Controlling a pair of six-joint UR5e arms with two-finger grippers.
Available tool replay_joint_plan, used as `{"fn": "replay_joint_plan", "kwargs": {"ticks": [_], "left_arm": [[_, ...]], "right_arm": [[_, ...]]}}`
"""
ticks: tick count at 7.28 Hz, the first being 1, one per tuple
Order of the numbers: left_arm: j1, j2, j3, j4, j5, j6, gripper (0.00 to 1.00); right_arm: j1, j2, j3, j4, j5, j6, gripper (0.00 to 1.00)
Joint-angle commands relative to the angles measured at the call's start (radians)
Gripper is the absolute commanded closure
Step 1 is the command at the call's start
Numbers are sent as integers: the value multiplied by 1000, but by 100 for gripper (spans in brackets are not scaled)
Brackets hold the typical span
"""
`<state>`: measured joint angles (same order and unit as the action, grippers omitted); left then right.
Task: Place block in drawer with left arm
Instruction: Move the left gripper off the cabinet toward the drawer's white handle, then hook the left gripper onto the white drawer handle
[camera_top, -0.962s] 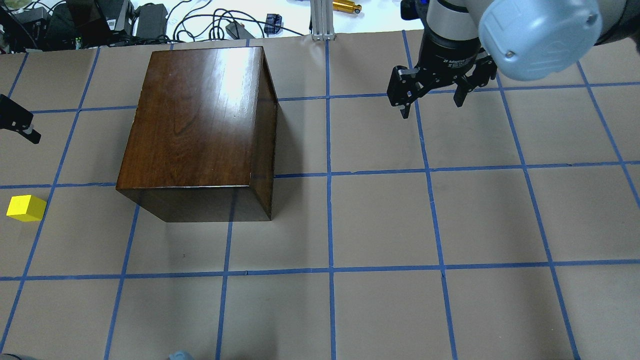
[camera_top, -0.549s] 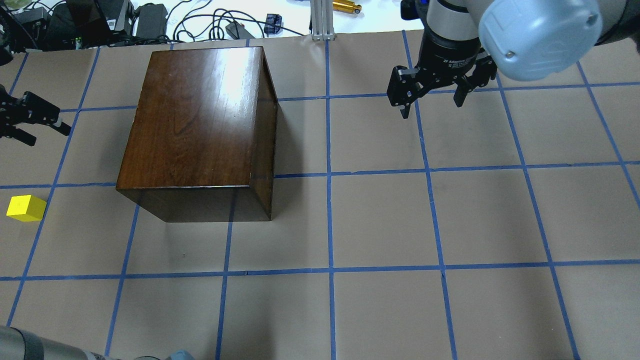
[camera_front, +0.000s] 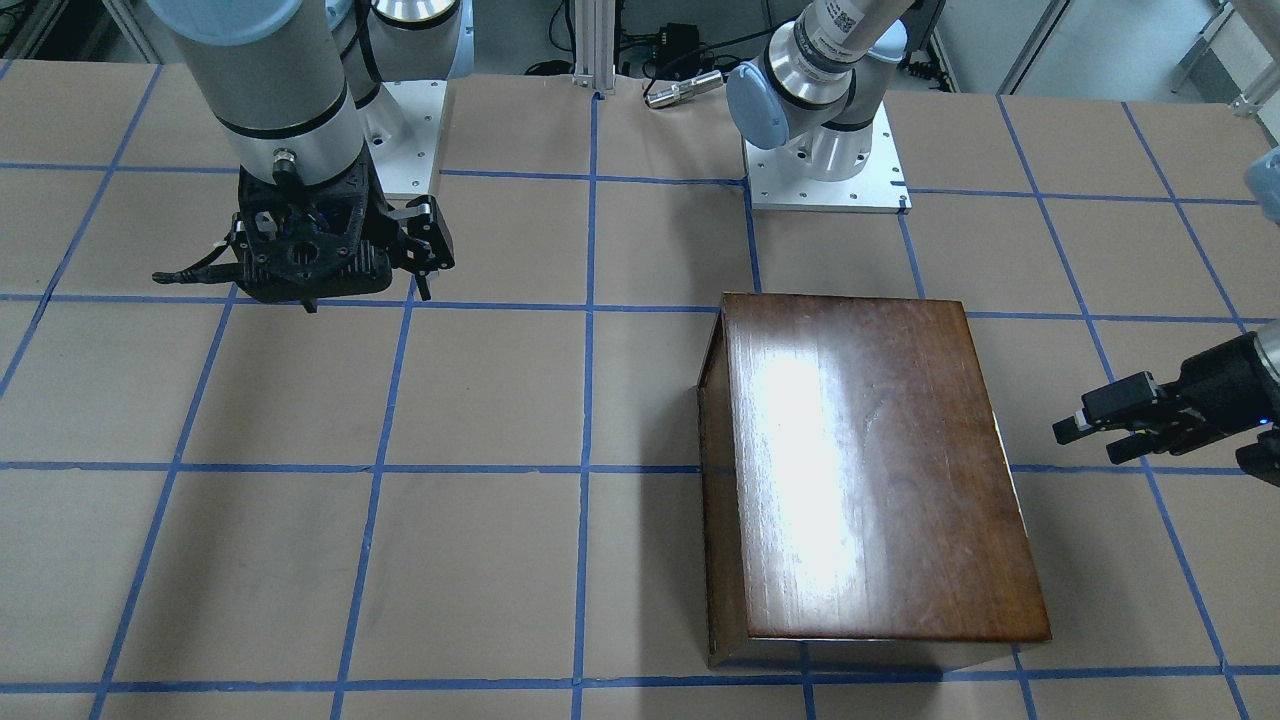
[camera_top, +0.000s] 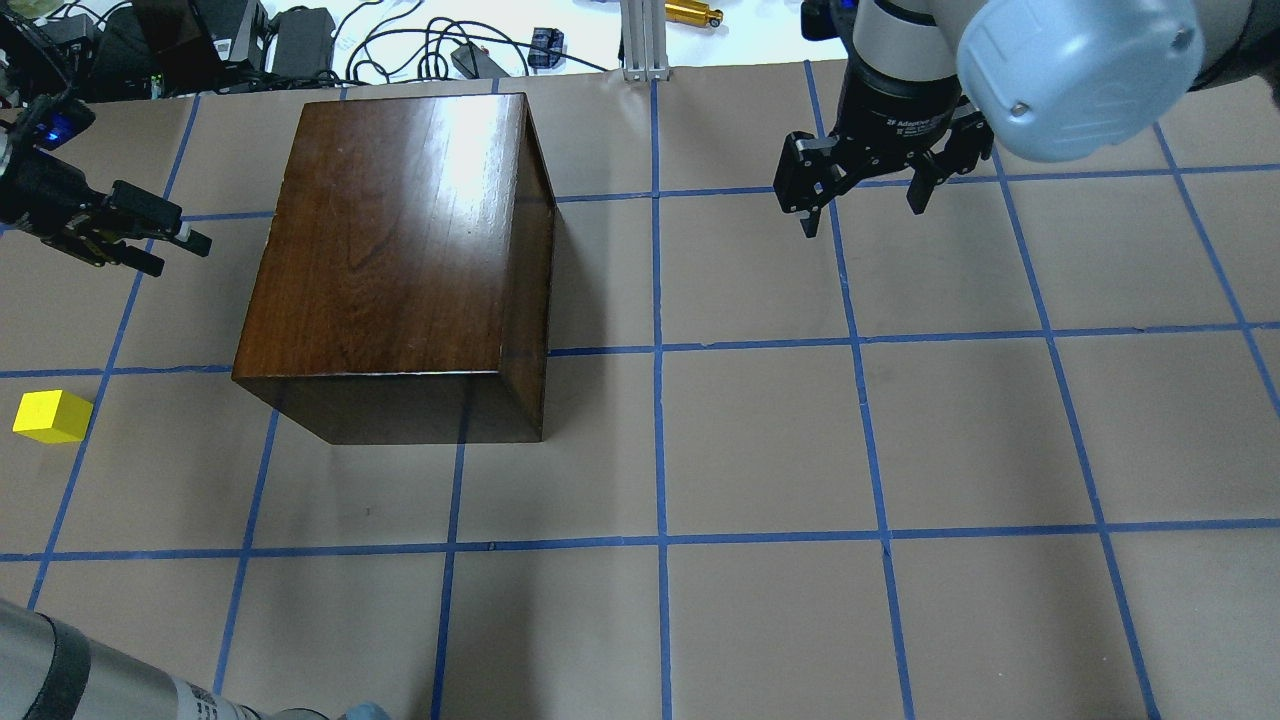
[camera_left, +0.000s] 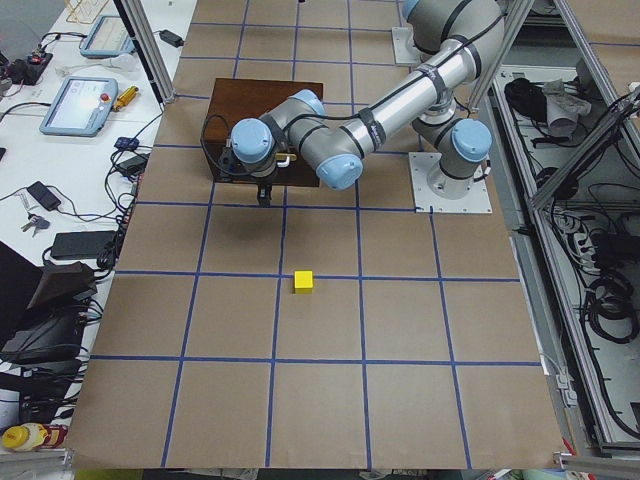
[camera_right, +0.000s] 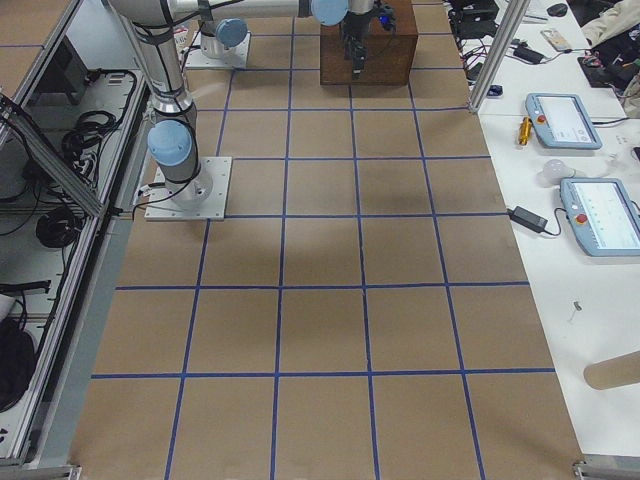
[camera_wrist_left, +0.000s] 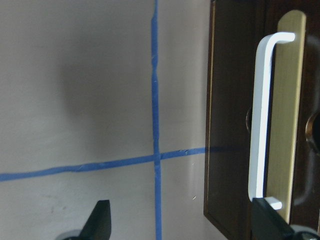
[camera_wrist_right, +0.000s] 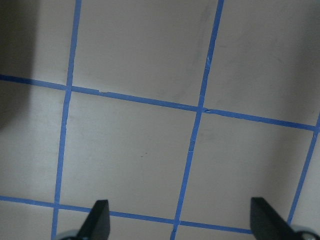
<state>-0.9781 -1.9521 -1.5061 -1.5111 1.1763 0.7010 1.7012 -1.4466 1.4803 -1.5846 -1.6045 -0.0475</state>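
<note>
Since half a second earlier, the left gripper had slid in toward the wooden box, while the block and the right gripper had not shifted. Its fingers were spread wide and empty. One was over bare surface just short of the box, and the other lined up with the end of the metal pull on the drawer, which sat shut and flush in the box. Whether that finger touched the pull could not be told. The likeliest failure was in this alignment. With only one finger level with the pull, a straight advance could have jammed a fingertip against the front panel, or the fingers could have closed beside the pull and not around it. The pull looked thin and smooth, so a shallow grip might have slipped off on the draw. The box was held down by nothing visible, so the whole box might have slid with the drawer and left it closed. The block lay well apart from the box, off its drawer side and toward the robot, so the left arm might have nudged it while backing away. The right gripper hung open and empty, well clear of the box's opposite side, and looked to pose no risk.
</note>
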Motion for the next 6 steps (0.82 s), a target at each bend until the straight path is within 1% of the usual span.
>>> {"fn": "replay_joint_plan", "kwargs": {"ticks": [1, 6], "left_arm": [[-57, -24, 1, 3, -11, 5, 0], [-62, -108, -6, 46, -11, 18, 0]], "right_arm": [[0, 0, 0, 0, 0, 0, 0], [0, 0, 0, 0, 0, 1, 0]]}}
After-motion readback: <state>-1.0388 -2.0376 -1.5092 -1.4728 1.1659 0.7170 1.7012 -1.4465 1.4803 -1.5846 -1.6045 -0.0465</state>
